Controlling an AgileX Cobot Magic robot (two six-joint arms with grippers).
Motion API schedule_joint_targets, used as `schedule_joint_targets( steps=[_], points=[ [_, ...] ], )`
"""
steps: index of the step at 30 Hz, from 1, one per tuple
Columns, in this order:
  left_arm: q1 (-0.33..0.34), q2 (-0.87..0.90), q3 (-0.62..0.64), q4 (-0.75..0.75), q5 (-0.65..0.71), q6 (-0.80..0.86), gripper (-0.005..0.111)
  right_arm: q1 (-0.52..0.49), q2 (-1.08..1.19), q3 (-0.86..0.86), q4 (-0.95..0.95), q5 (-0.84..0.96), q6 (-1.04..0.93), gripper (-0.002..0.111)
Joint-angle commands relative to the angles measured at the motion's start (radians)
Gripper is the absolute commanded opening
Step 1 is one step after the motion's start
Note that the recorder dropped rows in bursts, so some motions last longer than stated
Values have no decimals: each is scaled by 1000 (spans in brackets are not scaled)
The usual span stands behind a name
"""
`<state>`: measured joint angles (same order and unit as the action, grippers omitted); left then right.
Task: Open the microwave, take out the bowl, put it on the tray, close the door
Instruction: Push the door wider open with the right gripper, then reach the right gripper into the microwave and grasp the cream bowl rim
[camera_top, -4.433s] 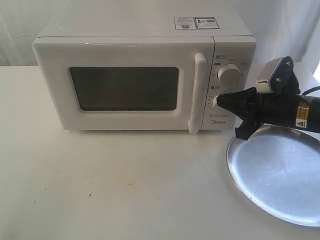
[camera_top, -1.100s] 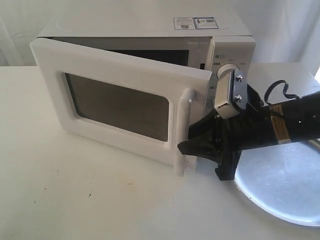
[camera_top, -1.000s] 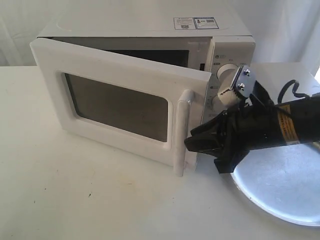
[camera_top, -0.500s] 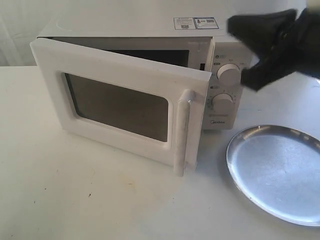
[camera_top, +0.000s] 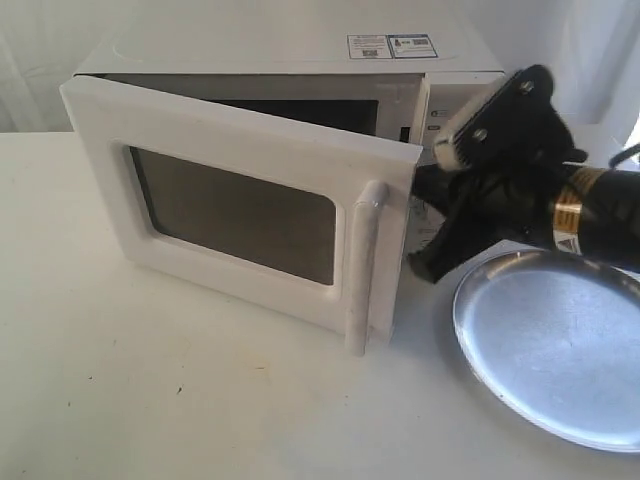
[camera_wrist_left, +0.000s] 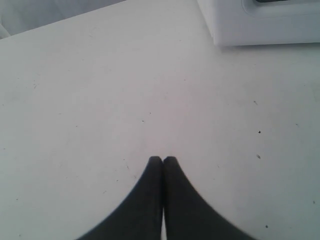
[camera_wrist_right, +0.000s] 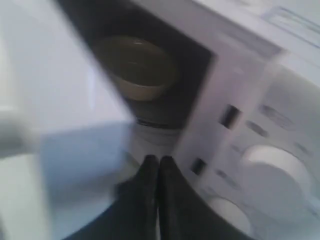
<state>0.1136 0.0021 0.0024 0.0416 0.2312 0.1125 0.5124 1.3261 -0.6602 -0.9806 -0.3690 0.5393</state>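
Observation:
The white microwave stands with its door swung partly open, the handle towards the front. In the right wrist view the cream bowl sits inside the dark cavity, past the door. My right gripper is shut and empty. It sits at the gap between the door's free edge and the dial panel. The silver tray lies on the table right of the microwave, under the right arm. My left gripper is shut and empty over bare table, and the exterior view does not show it.
A corner of the microwave shows at the far edge of the left wrist view. The white table stretches in front of the door. A white curtain hangs behind the scene.
The door went from shut to partly open and has held still for the last second. My right gripper left the handle, rose beside the microwave, then came down to the door gap.

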Motion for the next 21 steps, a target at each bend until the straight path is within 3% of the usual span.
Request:
schedule_joint_targets(
  steps=[1, 4, 10, 14, 17, 21],
  points=[
    [-6, -2, -2, -8, 1, -3, 0, 43, 1, 1, -410, -369, 130, 0],
    [-6, -2, -2, -8, 1, -3, 0, 44, -1, -7, -508, -547, 126, 0],
    [-6, -2, -2, -8, 1, -3, 0, 44, -7, -4, -411, -326, 149, 0],
    [-6, -2, -2, -8, 1, -3, 0, 50, 49, -8, -234, -339, 113, 0],
    [-6, -2, -2, -8, 1, -3, 0, 100, 190, -47, -6, -354, -121, 0],
    [-6, -2, -2, -8, 1, -3, 0, 179, 445, -192, 73, -307, -435, 0]
  ],
)
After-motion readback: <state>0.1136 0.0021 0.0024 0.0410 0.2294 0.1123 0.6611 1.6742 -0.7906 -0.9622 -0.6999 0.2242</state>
